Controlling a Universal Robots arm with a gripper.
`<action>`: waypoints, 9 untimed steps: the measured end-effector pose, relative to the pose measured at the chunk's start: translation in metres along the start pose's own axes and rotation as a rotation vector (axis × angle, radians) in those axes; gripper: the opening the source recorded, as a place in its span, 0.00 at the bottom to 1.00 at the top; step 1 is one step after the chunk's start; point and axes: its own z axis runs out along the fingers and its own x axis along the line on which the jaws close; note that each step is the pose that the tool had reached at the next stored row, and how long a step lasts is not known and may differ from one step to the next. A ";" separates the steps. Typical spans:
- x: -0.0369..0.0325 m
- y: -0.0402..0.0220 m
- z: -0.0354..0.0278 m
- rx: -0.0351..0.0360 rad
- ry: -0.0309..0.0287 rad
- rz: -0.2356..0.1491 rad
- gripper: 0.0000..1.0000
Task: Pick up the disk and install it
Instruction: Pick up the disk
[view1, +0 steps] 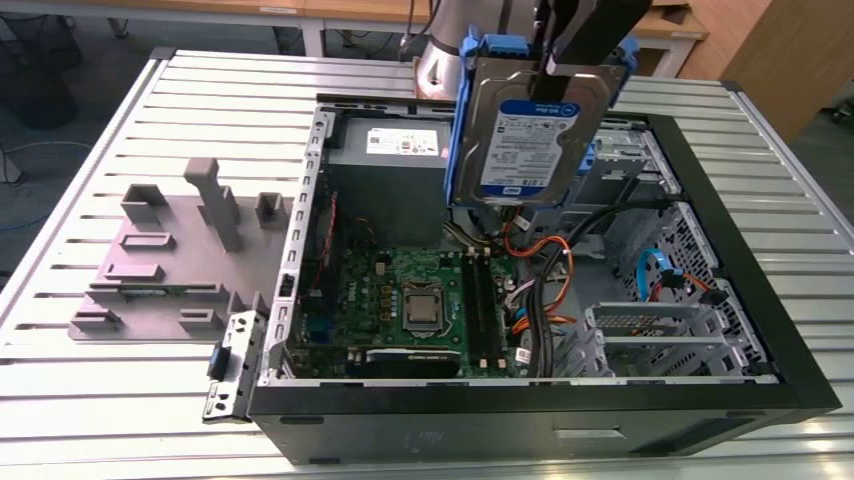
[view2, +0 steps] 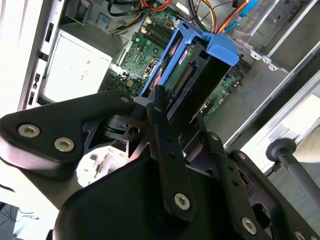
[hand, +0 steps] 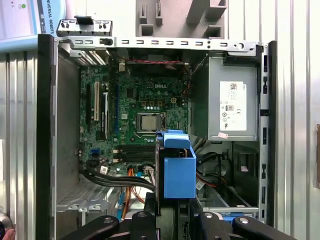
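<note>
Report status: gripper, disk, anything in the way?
Gripper shut on the disk. Disk upright above the open case, not installed. Orange and black cables lie in the case beneath it.

Loose cables (view1: 550, 262) in case (view1: 467, 430) below disk (view1: 534, 130)

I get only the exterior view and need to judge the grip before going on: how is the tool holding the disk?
Observer: In the second wrist view the tool is shut on the disk, with its fingers on either side of the blue carrier.
Operator: And what does the disk hang over inside the case?
Observer: In the first wrist view, looking down past the tool, it hangs over the motherboard, right beside the memory slots.
</note>
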 end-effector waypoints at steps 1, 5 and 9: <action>0.0009 0.0000 0.0001 0.0000 0.0000 0.000 0.35; 0.0040 -0.0004 0.0008 0.0000 -0.0001 0.000 0.35; 0.0076 -0.0009 0.0016 0.0000 -0.0001 0.000 0.35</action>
